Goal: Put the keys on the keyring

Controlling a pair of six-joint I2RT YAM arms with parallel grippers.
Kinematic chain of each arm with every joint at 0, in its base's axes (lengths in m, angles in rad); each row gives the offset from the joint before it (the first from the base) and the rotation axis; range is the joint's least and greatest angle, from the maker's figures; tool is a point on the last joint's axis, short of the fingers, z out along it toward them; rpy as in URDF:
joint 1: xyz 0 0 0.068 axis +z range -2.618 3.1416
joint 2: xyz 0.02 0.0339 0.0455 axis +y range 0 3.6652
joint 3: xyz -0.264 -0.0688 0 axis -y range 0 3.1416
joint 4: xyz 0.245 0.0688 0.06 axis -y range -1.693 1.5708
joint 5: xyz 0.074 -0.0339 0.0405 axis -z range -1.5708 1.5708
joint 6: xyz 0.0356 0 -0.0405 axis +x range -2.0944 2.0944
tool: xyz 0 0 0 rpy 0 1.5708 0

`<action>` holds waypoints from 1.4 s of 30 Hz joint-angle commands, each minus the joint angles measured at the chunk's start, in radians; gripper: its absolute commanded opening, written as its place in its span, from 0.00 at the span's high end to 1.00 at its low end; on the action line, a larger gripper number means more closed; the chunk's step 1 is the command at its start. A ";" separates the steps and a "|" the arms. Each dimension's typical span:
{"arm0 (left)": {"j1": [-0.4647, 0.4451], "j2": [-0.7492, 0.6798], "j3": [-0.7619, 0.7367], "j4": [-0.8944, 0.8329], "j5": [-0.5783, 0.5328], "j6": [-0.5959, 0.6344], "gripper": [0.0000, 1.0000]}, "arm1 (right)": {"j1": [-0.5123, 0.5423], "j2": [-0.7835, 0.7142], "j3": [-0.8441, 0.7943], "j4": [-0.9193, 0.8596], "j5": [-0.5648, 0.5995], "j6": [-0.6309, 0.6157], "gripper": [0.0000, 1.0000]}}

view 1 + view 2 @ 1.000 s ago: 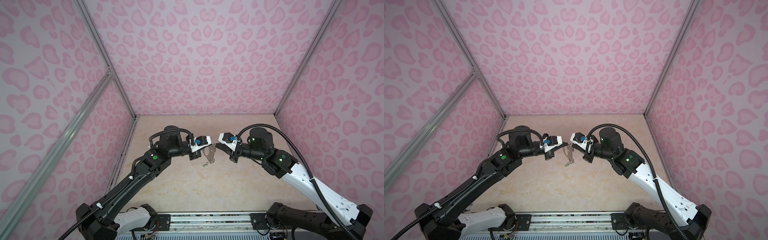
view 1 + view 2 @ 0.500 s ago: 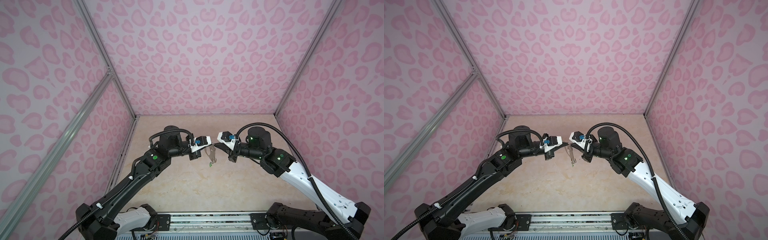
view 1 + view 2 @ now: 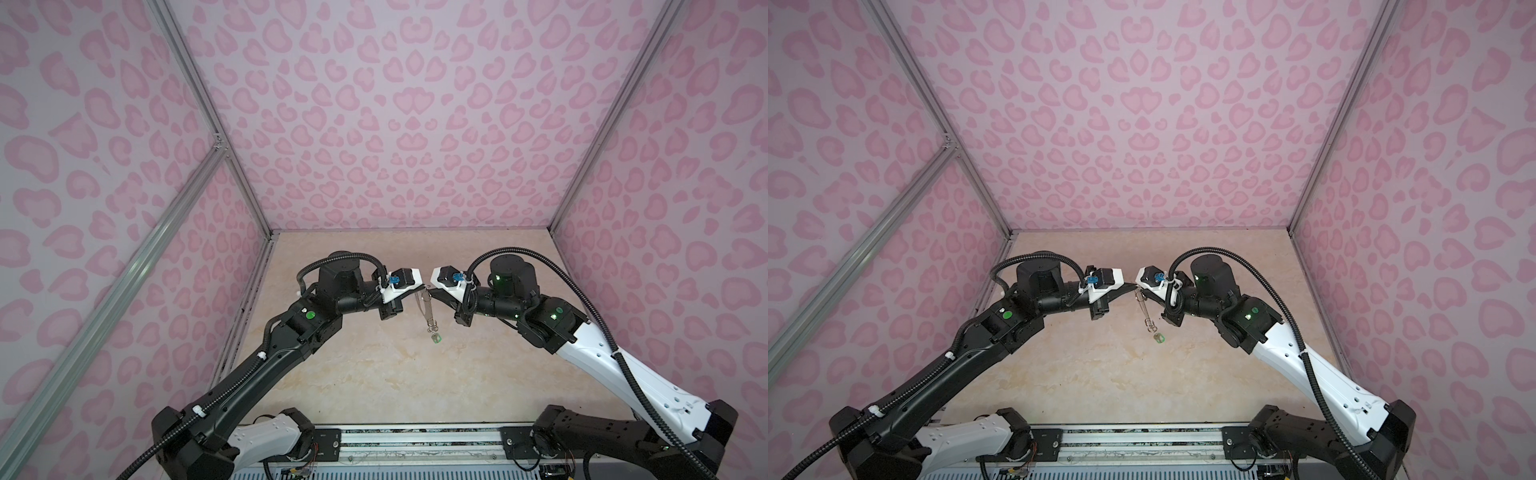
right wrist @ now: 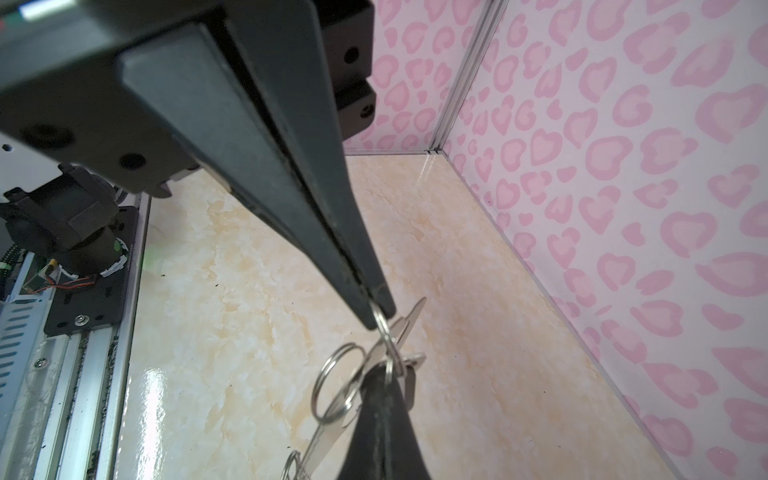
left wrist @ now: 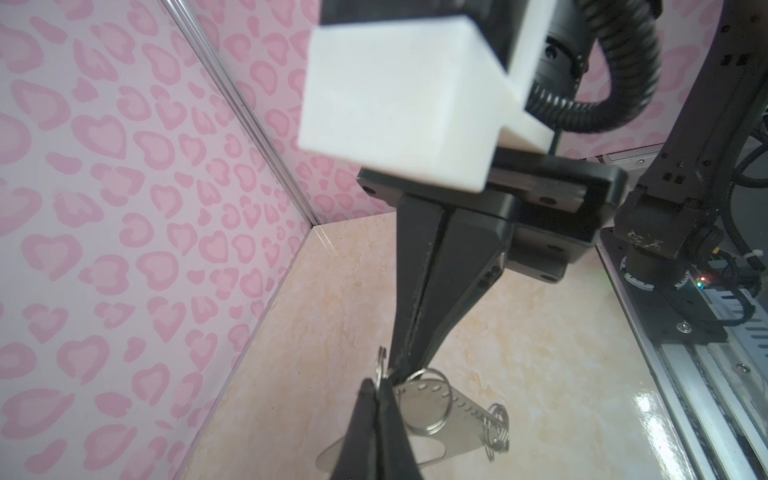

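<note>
The keyring [image 3: 426, 305], a flat grey plate with split rings, hangs edge-on above the table between both arms. A key with a green tag [image 3: 435, 339] dangles at its lower end, also seen in the other top view as the green tag [image 3: 1159, 339]. My left gripper [image 5: 380, 384] is shut on a small split ring [image 5: 379, 365] at the plate's top corner. My right gripper [image 4: 382, 370] is shut on the keyring right beside it, its tips almost touching the left gripper [image 4: 376, 316]. A large ring [image 4: 336, 386] hangs next to them. The key's blade is too small to make out.
Pink heart-patterned walls with aluminium posts [image 3: 245, 187] enclose the beige marble table [image 3: 374, 374]. A metal rail [image 3: 415, 436] carrying both arm bases runs along the front edge. Both arms reach in to meet over the table's middle.
The right gripper has closed fully at the top of the keyring. The plate has turned from broadside to edge-on in the top views and hangs straighter.
</note>
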 commanded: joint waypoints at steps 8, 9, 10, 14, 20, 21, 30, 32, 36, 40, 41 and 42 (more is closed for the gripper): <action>0.007 -0.006 -0.020 0.114 0.079 -0.018 0.97 | -0.047 -0.067 -0.112 0.078 0.005 -0.003 0.69; 0.008 -0.007 -0.021 0.114 0.088 -0.016 0.97 | -0.058 -0.074 -0.127 0.092 -0.004 0.007 0.68; 0.008 -0.009 -0.021 0.112 0.097 -0.015 0.97 | -0.068 -0.081 -0.143 0.108 -0.020 0.019 0.67; 0.009 -0.009 -0.023 0.108 0.127 -0.012 0.97 | -0.073 -0.077 -0.159 0.156 -0.088 0.054 0.66; 0.009 -0.006 -0.023 0.106 0.132 -0.012 0.97 | -0.067 -0.053 -0.170 0.234 -0.223 0.112 0.65; 0.009 -0.006 -0.023 0.107 0.132 -0.012 0.97 | -0.065 -0.049 -0.169 0.239 -0.233 0.118 0.65; 0.009 -0.006 -0.021 0.108 0.133 -0.006 0.97 | -0.065 -0.042 -0.182 0.259 -0.289 0.155 0.65; 0.009 -0.008 -0.020 0.106 0.133 -0.004 0.97 | -0.067 -0.040 -0.181 0.240 -0.302 0.150 0.65; 0.009 -0.013 -0.018 0.101 0.133 0.002 0.97 | -0.081 -0.050 -0.195 0.227 -0.314 0.152 0.65; 0.009 -0.015 -0.020 0.098 0.133 0.007 0.97 | -0.093 -0.062 -0.199 0.220 -0.345 0.158 0.65; 0.009 -0.015 -0.020 0.098 0.133 0.007 0.97 | -0.094 -0.064 -0.199 0.221 -0.349 0.161 0.65; 0.009 -0.015 -0.018 0.098 0.132 0.007 0.97 | -0.096 -0.066 -0.200 0.223 -0.352 0.163 0.65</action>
